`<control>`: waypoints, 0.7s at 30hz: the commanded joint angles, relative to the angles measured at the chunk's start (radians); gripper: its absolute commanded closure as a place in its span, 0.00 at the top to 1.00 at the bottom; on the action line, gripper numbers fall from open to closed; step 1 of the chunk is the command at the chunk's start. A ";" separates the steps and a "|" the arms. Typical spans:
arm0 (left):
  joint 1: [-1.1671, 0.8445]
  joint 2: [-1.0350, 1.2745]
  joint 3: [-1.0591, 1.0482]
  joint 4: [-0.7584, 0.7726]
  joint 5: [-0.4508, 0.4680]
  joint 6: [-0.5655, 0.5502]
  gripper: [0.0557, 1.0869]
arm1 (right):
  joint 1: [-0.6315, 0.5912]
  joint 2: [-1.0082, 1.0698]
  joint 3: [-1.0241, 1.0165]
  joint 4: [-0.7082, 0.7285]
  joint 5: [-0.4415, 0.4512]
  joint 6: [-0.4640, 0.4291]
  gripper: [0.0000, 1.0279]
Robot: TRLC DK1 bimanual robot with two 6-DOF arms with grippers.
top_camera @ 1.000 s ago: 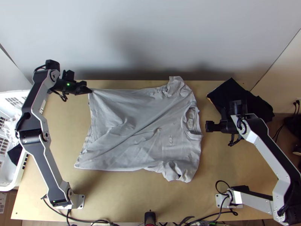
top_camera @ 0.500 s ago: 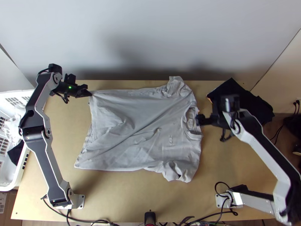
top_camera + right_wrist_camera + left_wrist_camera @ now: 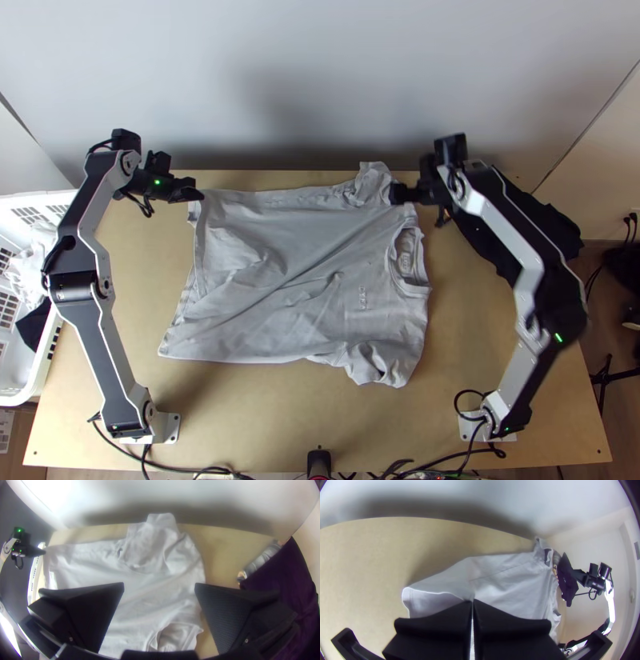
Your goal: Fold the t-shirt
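From my remote seat, my left gripper [image 3: 198,194] holds a pinch of the grey T-shirt's [image 3: 280,272] hem at the upper left of the top view, its fingers [image 3: 510,623] pressed together, while the shirt lies spread and lightly wrinkled across the middle of the light wooden bench [image 3: 264,416]. My right gripper [image 3: 396,194] is poised right of upper center in that frame, beside the bunched upper sleeve [image 3: 372,182], with its fingers [image 3: 221,613] spread wide and nothing between their tips but a view of the shirt beyond; whether either tip touches cloth, I cannot tell. The neckline [image 3: 410,260] faces the right of the top frame, the hem the left. In the left wrist view I see what the overhead picture leaves vague: the gathered cloth running up to the closed tips, and a corner of the hem [image 3: 407,596] drooping as a loose flap at center left. The right wrist view adds the ribbed inner face of one finger and, at the right of the frame, a clear, silvery item [image 3: 263,558] lying against a cloth of deep purple. From overhead that same dark cloth [image 3: 560,230] reads as black at the upper right, and a white basket [image 3: 16,198] holding pale and dark fabric stands along the left edge.
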 commanded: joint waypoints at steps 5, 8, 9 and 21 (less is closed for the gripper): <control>-0.013 0.000 0.050 0.030 0.000 -0.013 0.03 | -0.050 0.375 0.537 -0.170 -0.045 0.007 0.96; -0.014 0.020 0.080 0.030 0.000 -0.028 0.03 | -0.053 0.418 0.572 -0.167 -0.045 0.007 0.96; -0.016 0.023 0.086 0.029 0.000 -0.034 0.03 | -0.056 0.433 0.581 -0.166 -0.045 0.013 0.95; -0.028 0.020 0.089 0.024 0.000 -0.033 0.03 | -0.088 0.519 0.595 -0.086 -0.051 0.124 0.95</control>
